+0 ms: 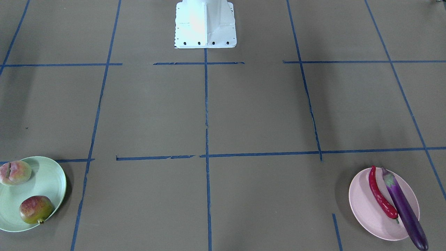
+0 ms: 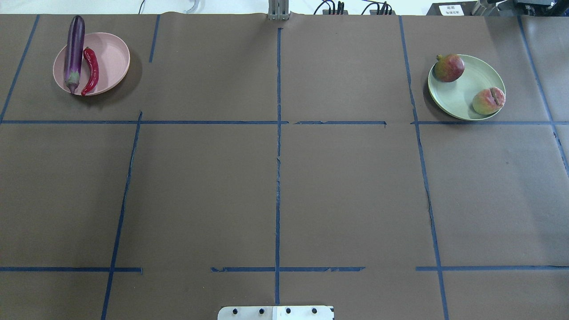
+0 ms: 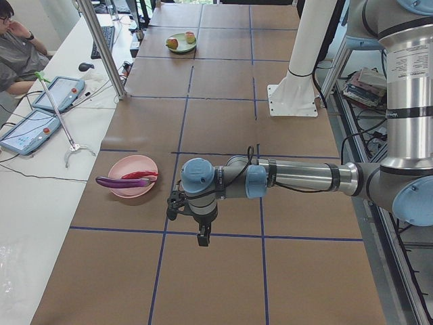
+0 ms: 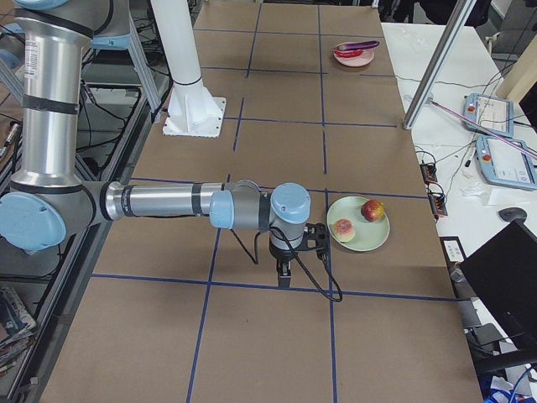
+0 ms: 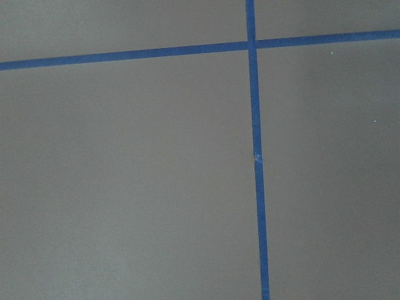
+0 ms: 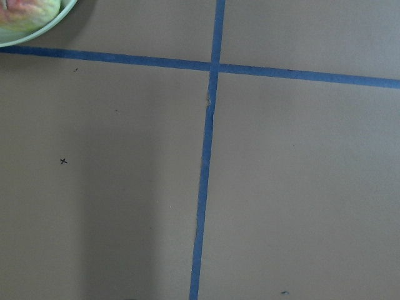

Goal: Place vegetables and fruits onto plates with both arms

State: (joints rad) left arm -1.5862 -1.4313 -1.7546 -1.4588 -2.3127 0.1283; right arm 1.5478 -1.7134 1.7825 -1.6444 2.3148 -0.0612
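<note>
The purple eggplant [image 2: 74, 46] and the red chili pepper [image 2: 92, 71] lie side by side on the pale pink plate [image 2: 111, 58]; the eggplant's end overhangs the rim [image 1: 404, 209]. The peach [image 2: 488, 101] and the pomegranate-like fruit [image 2: 449, 67] lie on the pale green plate [image 2: 462, 95]. The left gripper [image 3: 200, 237] shows only in the exterior left view, pointing down over bare table a little away from the pink plate [image 3: 132, 186]. The right gripper [image 4: 284, 273] shows only in the exterior right view, beside the green plate [image 4: 359, 235]. I cannot tell whether either is open or shut.
The white base block [image 2: 275, 312] stands at the table's near middle edge. Blue tape lines grid the brown table cover. A metal post [image 3: 101, 47], tablets [image 3: 40, 108] and a seated person [image 3: 13, 40] are along the far side.
</note>
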